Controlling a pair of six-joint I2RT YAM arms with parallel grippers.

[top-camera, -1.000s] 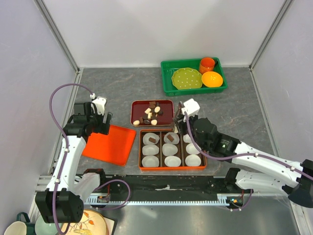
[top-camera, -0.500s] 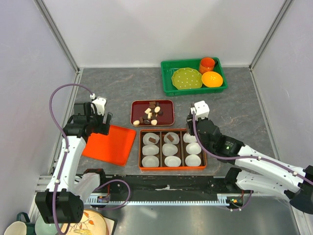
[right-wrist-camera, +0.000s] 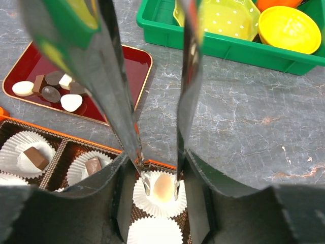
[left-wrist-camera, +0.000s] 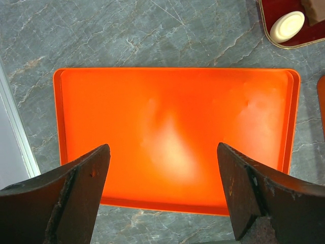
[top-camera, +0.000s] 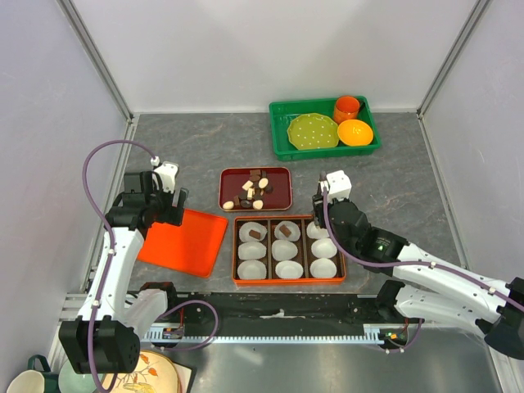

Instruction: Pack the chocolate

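Observation:
The chocolate is a pile of dark cubes and cream ovals [top-camera: 250, 194] on a dark red tray [top-camera: 282, 176]. Below it stands an orange box [top-camera: 288, 281] of white paper cups. Two cups each hold a brown cube [right-wrist-camera: 35, 157] [right-wrist-camera: 94, 165]. My right gripper [right-wrist-camera: 161, 185] reaches down into the box's far right cup [right-wrist-camera: 152, 203]. Its thin tips stand open on either side of a cream oval chocolate [right-wrist-camera: 163, 186] lying in that cup, with slight gaps. My left gripper [left-wrist-camera: 162, 147] hangs wide open and empty over a flat orange lid [left-wrist-camera: 172, 127].
A green basket [top-camera: 278, 147] at the back right holds a green dotted plate [top-camera: 312, 131], an orange cup [top-camera: 347, 107] and a yellow-orange bowl [top-camera: 355, 132]. A patterned plate [top-camera: 151, 377] and a mug [top-camera: 24, 383] sit at the bottom left. Grey walls close in both sides.
My right arm swung right from the box's middle column to its far right cup. Its tips have since spread slightly around the cream oval. The left arm has not moved.

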